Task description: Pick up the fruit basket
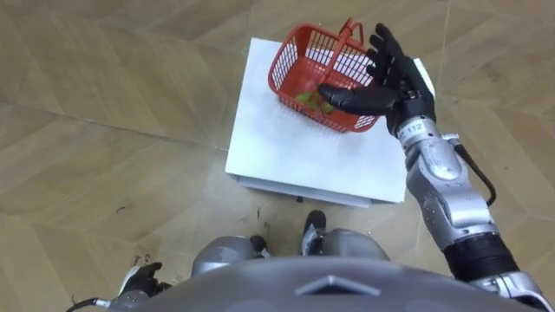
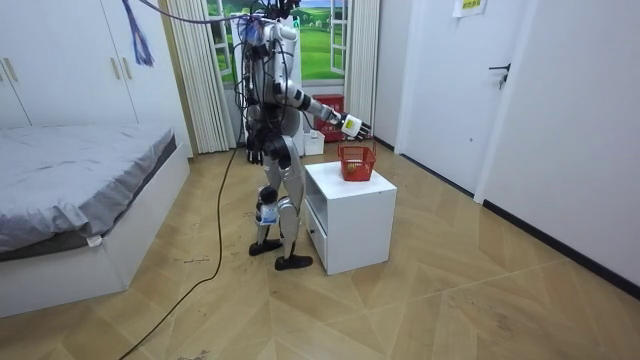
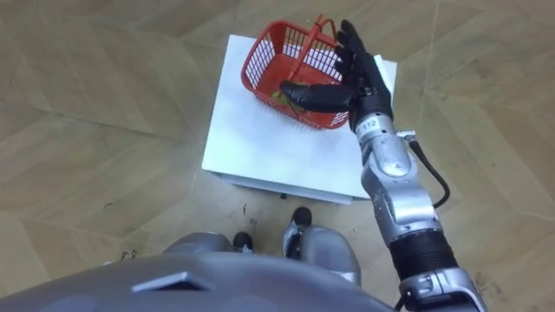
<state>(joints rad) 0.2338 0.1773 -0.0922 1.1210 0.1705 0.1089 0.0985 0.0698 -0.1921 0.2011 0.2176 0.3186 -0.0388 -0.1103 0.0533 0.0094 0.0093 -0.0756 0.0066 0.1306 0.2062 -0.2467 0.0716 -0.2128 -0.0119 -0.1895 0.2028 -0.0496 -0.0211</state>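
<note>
Fruit basket (image 1: 316, 78) is seen in the left eye view at the middle of the far edge of the white worktop (image 1: 295, 147): red plastic lattice with thin upright handles (image 1: 351, 33). The right hand (image 1: 388, 82) is held over its right rim, fingers spread wide, nothing gripped. The left hand (image 1: 140, 279) is kept well away from the worktop, and its fingers are open.

In the room view, the robot is stood at the worktop's side.

In the right eye view, the mesh looks likely to flex. The handles should be gathered and fully enclosed before lifting.
</note>
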